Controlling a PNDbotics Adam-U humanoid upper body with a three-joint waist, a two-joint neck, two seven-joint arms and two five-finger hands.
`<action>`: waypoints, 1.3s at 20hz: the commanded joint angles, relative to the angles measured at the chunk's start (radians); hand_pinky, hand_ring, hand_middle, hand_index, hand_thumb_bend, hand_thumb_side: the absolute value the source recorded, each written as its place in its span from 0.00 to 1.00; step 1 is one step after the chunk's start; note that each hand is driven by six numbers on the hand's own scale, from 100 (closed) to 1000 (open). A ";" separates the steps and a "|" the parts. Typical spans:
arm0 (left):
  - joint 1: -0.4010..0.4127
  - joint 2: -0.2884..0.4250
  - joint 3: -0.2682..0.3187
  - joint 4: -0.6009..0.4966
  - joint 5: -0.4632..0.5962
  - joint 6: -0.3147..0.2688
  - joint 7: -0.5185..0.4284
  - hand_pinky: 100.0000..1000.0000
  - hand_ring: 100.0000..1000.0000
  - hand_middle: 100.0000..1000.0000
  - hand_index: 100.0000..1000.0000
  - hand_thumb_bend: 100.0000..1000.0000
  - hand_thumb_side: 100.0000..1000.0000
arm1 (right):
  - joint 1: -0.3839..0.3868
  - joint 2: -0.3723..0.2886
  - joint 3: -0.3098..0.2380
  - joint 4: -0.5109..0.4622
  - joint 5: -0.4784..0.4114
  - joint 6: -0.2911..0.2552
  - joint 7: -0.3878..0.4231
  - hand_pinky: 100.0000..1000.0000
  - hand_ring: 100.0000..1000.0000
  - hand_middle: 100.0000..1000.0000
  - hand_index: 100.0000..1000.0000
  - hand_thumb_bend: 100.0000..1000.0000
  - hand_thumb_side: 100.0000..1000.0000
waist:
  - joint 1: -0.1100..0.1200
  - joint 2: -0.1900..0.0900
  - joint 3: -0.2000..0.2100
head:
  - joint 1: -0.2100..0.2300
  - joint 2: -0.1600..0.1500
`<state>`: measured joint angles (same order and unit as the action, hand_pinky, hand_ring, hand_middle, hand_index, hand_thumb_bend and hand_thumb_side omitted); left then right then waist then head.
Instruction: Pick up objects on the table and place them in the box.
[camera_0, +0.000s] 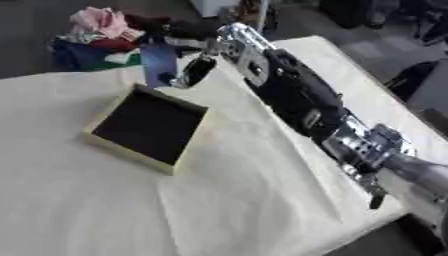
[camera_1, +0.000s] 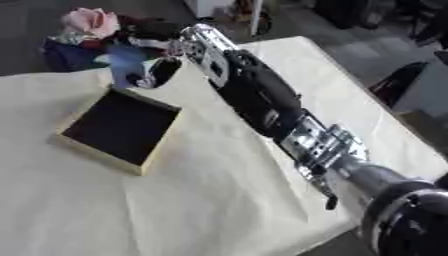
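- No text, label, brand, number or sign can be read anywhere in either view.
- The box (camera_0: 150, 128) shows plain pale walls and a dark inside, with no lettering to make out.
- The robot arm (camera_0: 293, 95) carries no legible marking on its black and silver parts.
- The cloth on the table (camera_0: 262, 200) is plain, without print.
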<state>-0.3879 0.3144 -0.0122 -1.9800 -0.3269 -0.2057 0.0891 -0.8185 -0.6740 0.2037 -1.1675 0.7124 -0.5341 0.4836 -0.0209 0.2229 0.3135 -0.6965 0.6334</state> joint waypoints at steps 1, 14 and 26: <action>-0.013 0.006 0.012 -0.020 -0.004 0.000 0.003 0.62 0.34 0.36 0.58 0.27 0.58 | -0.017 0.023 0.000 0.026 0.066 -0.012 0.005 0.60 0.58 0.38 1.00 0.00 0.00 | 0.001 -0.018 -0.002 | 0.004 0.006; -0.003 0.002 0.015 -0.020 -0.006 0.016 -0.004 0.62 0.34 0.37 0.58 0.26 0.59 | 0.009 0.061 -0.007 0.049 0.261 -0.040 -0.230 0.98 1.00 1.00 1.00 0.00 0.71 | 0.003 -0.024 -0.035 | 0.035 0.007; 0.005 0.005 0.018 -0.020 -0.009 0.011 0.000 0.62 0.34 0.37 0.59 0.26 0.59 | 0.031 0.037 0.013 -0.011 0.153 -0.074 -0.185 1.00 1.00 1.00 1.00 0.00 0.93 | 0.010 -0.037 -0.061 | 0.057 0.018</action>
<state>-0.3770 0.3063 -0.0061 -1.9801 -0.3343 -0.1941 0.0867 -0.7730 -0.6046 0.2194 -1.1537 0.8860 -0.6037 0.2877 -0.0136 0.2039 0.2531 -0.6432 0.6432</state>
